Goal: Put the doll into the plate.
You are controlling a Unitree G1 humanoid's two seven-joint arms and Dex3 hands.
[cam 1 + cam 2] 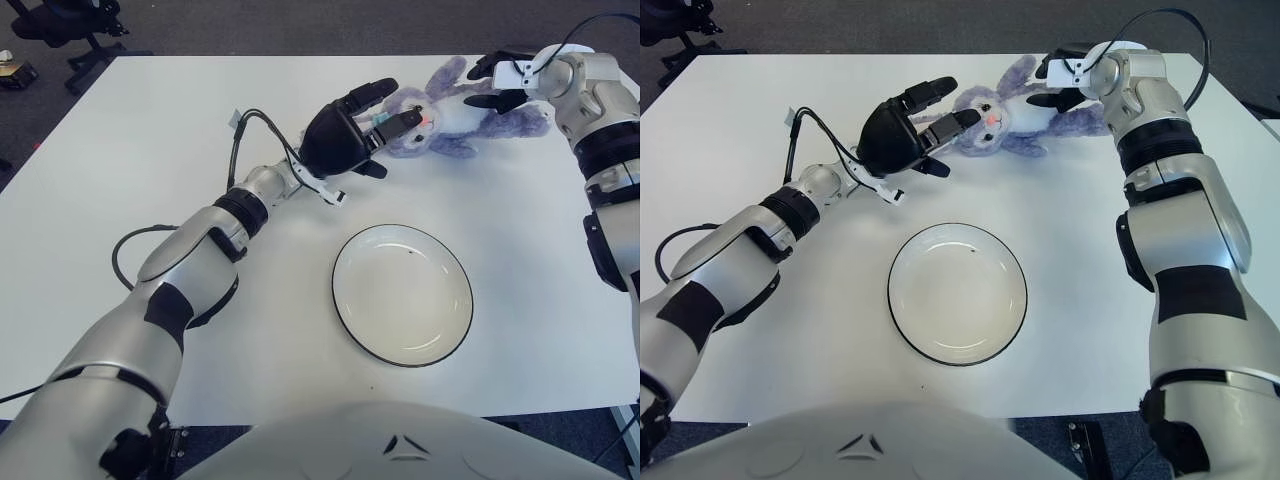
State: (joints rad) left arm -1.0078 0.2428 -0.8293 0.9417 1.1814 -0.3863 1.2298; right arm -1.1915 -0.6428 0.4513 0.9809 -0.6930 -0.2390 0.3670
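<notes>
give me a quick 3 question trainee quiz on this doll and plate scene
1. True or false: the doll already lies in the plate.
2. Which robot hand is at the doll's head end? A) left robot hand B) right robot hand
3. Fill in: the plate holds ____.

Key:
1. False. The doll lies on the table, beyond the plate.
2. A. Its fingers are spread by the head; the right robot hand is over the body end.
3. Nothing.
</notes>
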